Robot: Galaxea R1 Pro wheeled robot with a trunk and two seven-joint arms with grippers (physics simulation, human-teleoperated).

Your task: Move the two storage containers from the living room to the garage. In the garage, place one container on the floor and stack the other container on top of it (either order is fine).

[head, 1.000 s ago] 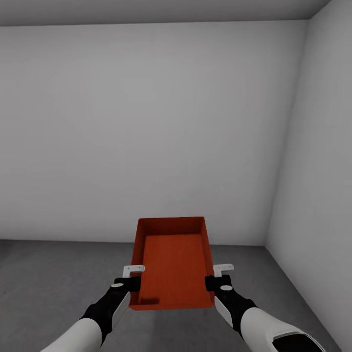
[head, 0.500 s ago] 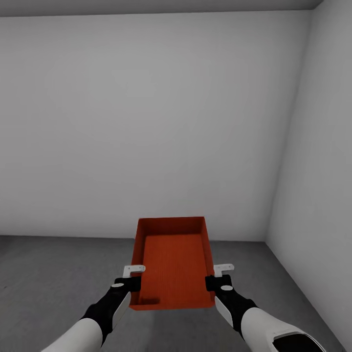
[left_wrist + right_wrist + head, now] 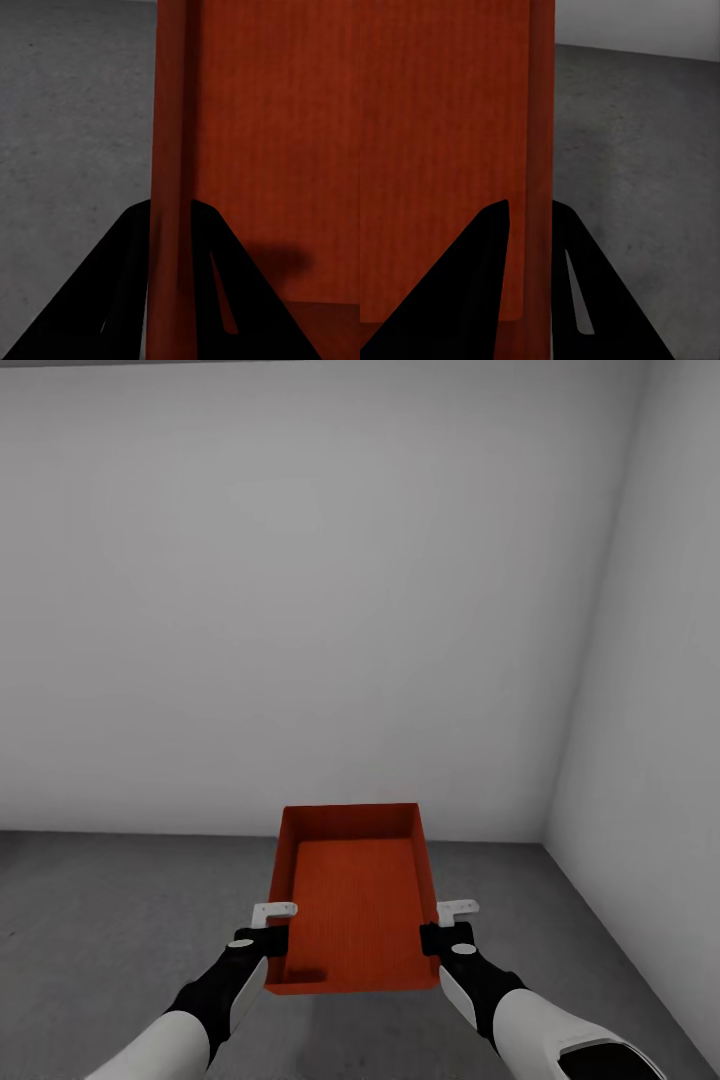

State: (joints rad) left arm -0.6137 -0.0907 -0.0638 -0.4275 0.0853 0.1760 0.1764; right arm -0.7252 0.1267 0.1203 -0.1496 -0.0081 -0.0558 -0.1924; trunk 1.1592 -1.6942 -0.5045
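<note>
I hold one red-orange storage container (image 3: pixel 354 900) in front of me, above the dark grey concrete floor (image 3: pixel 110 920) of the garage. My left gripper (image 3: pixel 270 938) is shut on its left wall and my right gripper (image 3: pixel 432 936) is shut on its right wall. In the left wrist view the black fingers (image 3: pixel 124 292) straddle the container's thin wall (image 3: pixel 171 187). The right wrist view shows the same on the other side, with fingers (image 3: pixel 484 285) on either face of the wall (image 3: pixel 540 150). The container is empty and held level.
A plain grey-white wall (image 3: pixel 300 610) stands ahead, and another wall (image 3: pixel 650 710) closes the right side, meeting it in a corner. Bare concrete stretches to the left and below the container.
The view has crept forward and tilted slightly, so the ceiling edge has slid out of the top. The container and both grippers keep their places relative to me.
</note>
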